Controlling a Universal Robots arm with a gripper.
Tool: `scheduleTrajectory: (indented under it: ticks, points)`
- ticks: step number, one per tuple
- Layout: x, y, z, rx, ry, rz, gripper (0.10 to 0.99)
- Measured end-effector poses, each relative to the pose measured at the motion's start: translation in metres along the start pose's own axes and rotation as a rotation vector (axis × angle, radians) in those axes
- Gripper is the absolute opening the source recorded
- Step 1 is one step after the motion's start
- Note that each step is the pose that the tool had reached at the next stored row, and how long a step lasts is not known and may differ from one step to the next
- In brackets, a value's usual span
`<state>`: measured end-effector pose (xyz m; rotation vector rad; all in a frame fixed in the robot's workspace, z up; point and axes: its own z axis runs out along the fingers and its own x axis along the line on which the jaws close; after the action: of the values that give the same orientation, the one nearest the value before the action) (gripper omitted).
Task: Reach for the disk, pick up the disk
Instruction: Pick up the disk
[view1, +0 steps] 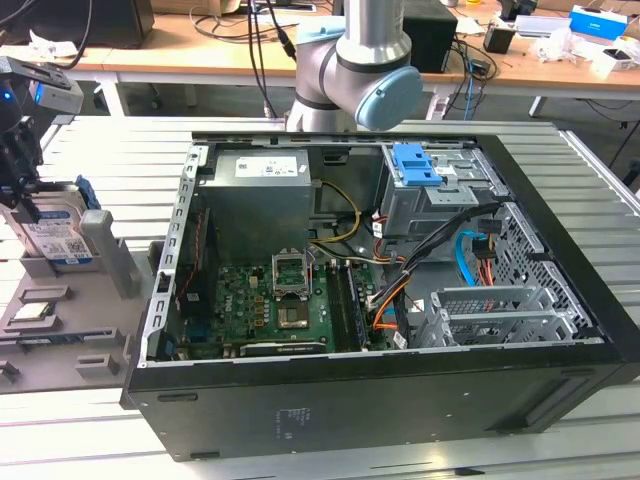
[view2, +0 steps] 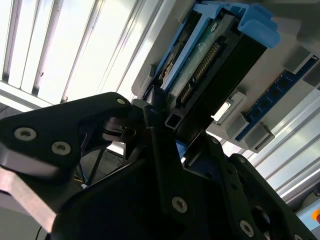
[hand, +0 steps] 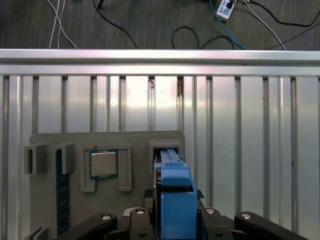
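Note:
The disk (view1: 57, 236) stands on edge in a slot of the grey holder (view1: 112, 268) at the exterior view's left, its white-and-blue label and blue bracket showing. My gripper (view1: 27, 203) comes down onto it from above, with one black finger along each flat side. In the first wrist view the disk's blue bracket (hand: 177, 197) rises between the gripper's black links (hand: 137, 214). In the second wrist view a fingertip (view2: 151, 111) presses against the disk's connector end (view2: 205, 60). The gripper looks shut on the disk, which still sits in its slot.
A square silver chip (hand: 103, 164) lies in a pocket of the grey holder (hand: 135, 141), beside the disk's slot. An open computer case (view1: 400, 400) stands on the slatted metal table (view1: 80, 440), a blue latch (view1: 415, 165) inside it. My arm (view1: 350, 60) reaches over from the back.

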<state>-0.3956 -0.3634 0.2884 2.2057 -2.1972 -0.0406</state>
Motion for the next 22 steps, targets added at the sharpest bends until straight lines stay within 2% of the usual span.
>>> scheduleTrajectory:
  ticks: [5, 22]
  points:
    - [0.0, 0.0, -0.0021, 0.0, 0.0001, 0.0, 0.365]
    - [-0.0007, 0.0005, -0.0283, 0.0, 0.0002, 0.0, 0.365]
